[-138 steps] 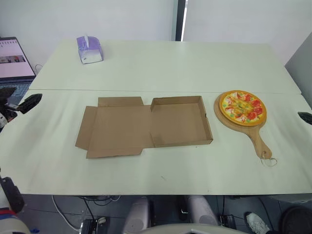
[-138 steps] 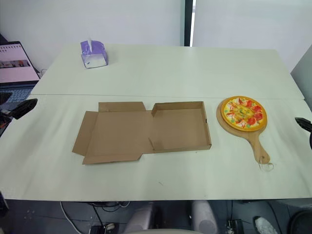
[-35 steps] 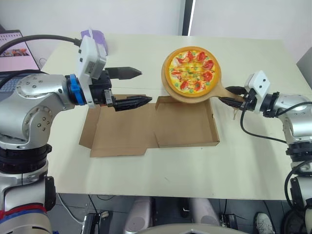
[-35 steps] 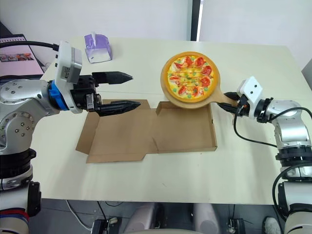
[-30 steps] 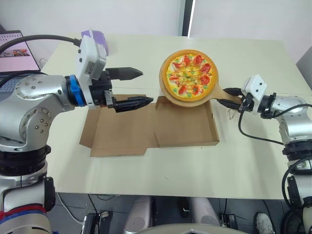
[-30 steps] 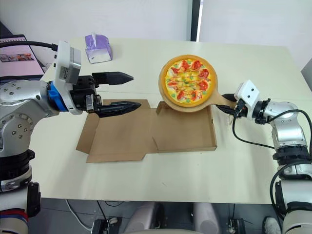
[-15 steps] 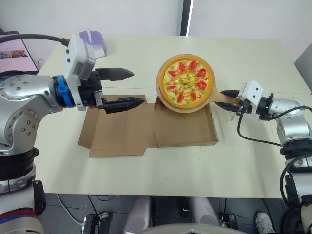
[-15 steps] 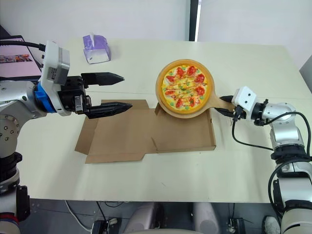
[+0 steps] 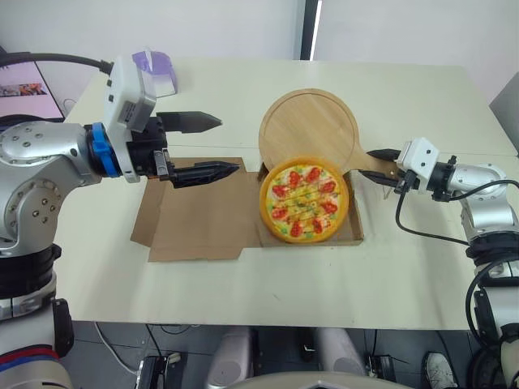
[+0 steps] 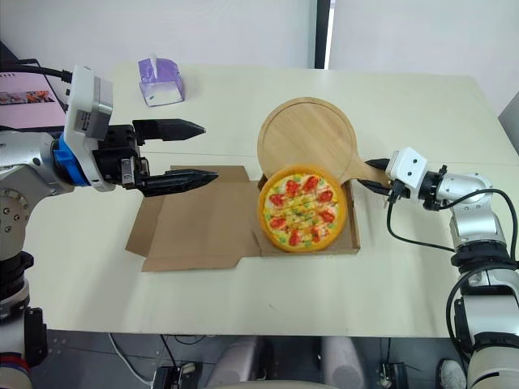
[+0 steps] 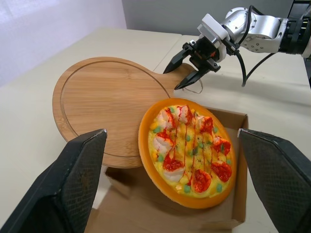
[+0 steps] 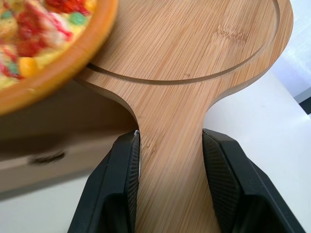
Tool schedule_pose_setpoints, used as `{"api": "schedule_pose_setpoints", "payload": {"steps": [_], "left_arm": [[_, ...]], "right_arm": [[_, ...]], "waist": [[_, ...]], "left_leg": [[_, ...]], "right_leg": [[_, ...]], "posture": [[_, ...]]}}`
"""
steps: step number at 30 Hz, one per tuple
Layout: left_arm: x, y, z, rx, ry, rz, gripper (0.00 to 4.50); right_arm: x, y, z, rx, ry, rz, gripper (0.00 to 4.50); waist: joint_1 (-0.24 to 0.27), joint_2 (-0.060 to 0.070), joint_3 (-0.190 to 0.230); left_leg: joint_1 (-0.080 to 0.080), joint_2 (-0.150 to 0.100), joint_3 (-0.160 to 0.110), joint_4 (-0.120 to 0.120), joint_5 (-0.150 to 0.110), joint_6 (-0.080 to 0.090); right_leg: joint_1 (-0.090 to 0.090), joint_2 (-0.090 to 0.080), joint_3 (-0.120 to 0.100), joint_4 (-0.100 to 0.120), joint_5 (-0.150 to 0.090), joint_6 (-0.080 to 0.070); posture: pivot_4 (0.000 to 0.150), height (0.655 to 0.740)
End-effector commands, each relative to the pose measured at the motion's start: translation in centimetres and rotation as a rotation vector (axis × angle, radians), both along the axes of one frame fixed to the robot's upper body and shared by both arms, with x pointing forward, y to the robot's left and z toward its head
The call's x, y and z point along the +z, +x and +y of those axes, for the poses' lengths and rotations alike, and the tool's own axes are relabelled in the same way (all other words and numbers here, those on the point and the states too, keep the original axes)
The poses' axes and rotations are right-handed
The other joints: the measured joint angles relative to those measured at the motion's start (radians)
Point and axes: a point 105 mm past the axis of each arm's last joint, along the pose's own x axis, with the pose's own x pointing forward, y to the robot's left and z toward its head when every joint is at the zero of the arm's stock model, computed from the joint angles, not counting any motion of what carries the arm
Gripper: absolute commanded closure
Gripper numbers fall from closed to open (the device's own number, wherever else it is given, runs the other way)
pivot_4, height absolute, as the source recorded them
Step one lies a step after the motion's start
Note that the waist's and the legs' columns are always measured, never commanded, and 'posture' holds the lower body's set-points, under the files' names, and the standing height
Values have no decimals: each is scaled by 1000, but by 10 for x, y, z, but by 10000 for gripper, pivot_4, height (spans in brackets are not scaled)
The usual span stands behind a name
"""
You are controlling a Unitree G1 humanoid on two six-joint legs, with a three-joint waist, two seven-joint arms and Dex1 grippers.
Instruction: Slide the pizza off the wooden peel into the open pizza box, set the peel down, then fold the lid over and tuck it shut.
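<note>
Pizza sits in the tray half of the open pizza box. It is tilted: the edge toward the back of the box leans on the rim of the wooden peel, and the opposite edge is down inside the tray, close to the front wall. It covers most of the tray floor.

The peel's round board is bare. It is held at a slant above the back wall of the box, with its handle pointing away from the box on the robot's right. The right jaws pinch that handle, one black finger pressed against each side of the wood. A thin loop of cord hangs at the handle's end, just by the fingertips.

The left jaws are spread wide and hold nothing. One finger hovers over the back edge of the flat-lying lid, and the other finger is above the bench just behind the box. The lid lies flat on the bench beside the tray, on the robot's left, with its side flaps spread out.

A purple tissue box stands well behind the pizza box, toward the robot's left. A screen sits past the bench edge on that same side.
</note>
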Motion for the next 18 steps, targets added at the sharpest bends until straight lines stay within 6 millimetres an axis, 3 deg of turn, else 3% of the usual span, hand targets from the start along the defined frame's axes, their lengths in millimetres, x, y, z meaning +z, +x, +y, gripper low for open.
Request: {"api": "schedule_pose_setpoints", "payload": {"steps": [1, 11, 18], "left_arm": [[12, -3, -2, -15, 3, -58, 0], [11, -3, -2, -9, 3, -57, 0], [11, -3, -1, -4, 4, -62, 0]], "right_arm": [[31, 3, -3, -15, 17, -130, 28813], [41, 13, -11, -74, 36, -179, 28813], [65, 28, -31, -218, 55, -320, 28813]], "waist": [[0, 0, 0], [-1, 0, 0], [-4, 0, 0]], "left_leg": [[0, 0, 0, 0, 0, 0], [1, 0, 1, 0, 0, 0], [2, 0, 2, 0, 0, 0]], "right_leg": [[0, 0, 0, 0, 0, 0], [0, 0, 1, 1, 0, 0], [1, 0, 1, 1, 0, 0]], "posture": [[1500, 7400], [1500, 7400], [1500, 7400]]}}
